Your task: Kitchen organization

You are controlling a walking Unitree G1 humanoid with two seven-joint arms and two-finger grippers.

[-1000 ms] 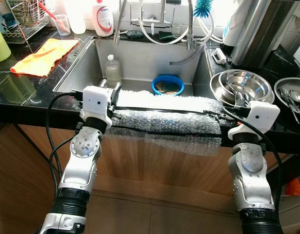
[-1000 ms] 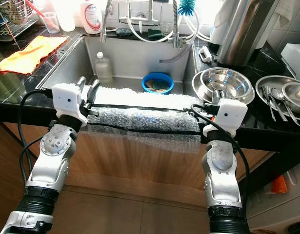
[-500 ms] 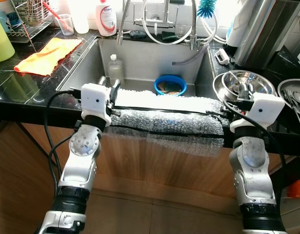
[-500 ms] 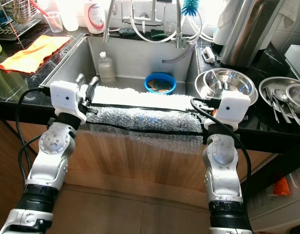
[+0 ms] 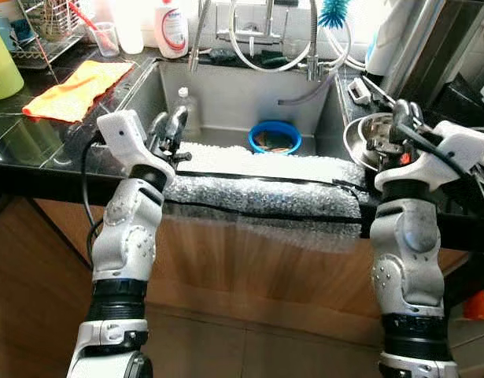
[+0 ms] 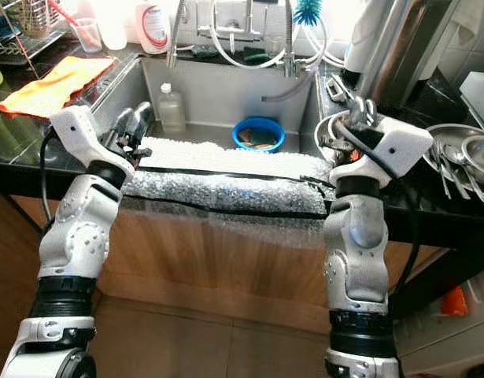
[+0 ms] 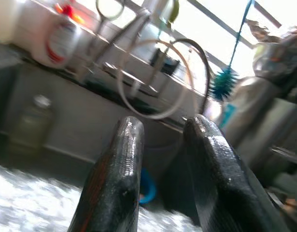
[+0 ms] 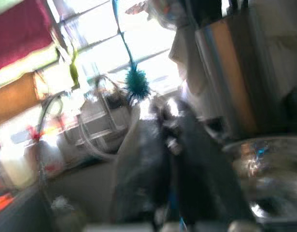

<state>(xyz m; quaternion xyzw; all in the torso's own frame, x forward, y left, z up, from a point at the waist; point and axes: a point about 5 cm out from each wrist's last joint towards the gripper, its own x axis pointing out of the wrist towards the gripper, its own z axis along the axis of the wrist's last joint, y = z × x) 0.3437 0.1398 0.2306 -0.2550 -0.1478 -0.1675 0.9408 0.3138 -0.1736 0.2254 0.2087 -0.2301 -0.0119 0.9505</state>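
Observation:
A sheet of bubble wrap (image 5: pixel 265 189) lies draped over the sink's front edge and hangs down the cabinet. My left gripper (image 5: pixel 171 126) is raised above its left end, tilted up toward the sink; its fingers (image 7: pixel 120 179) stand open with nothing between them. My right gripper (image 5: pixel 406 118) is lifted over the steel bowl (image 5: pixel 366 138) at the wrap's right end, and its blurred fingers (image 8: pixel 138 164) look shut on a long thin metal utensil. In the sink (image 5: pixel 234 98) sit a blue bowl (image 5: pixel 273 135) and a clear plastic bottle (image 5: pixel 182 106).
An orange cloth (image 5: pixel 72 87), a yellow-green jug (image 5: pixel 1 67) and a drying rack (image 5: pixel 49 27) are on the left counter. A soap bottle (image 5: pixel 171 27), faucet hoses (image 5: pixel 257 39) and a teal brush (image 5: pixel 330 12) line the back. Cutlery lies in a tray (image 6: pixel 454 153) at right.
Both arms have swung up from the counter's front edge. The grippers, which lay level at the ends of the bubble wrap, now point upward above it. The wrap stays put.

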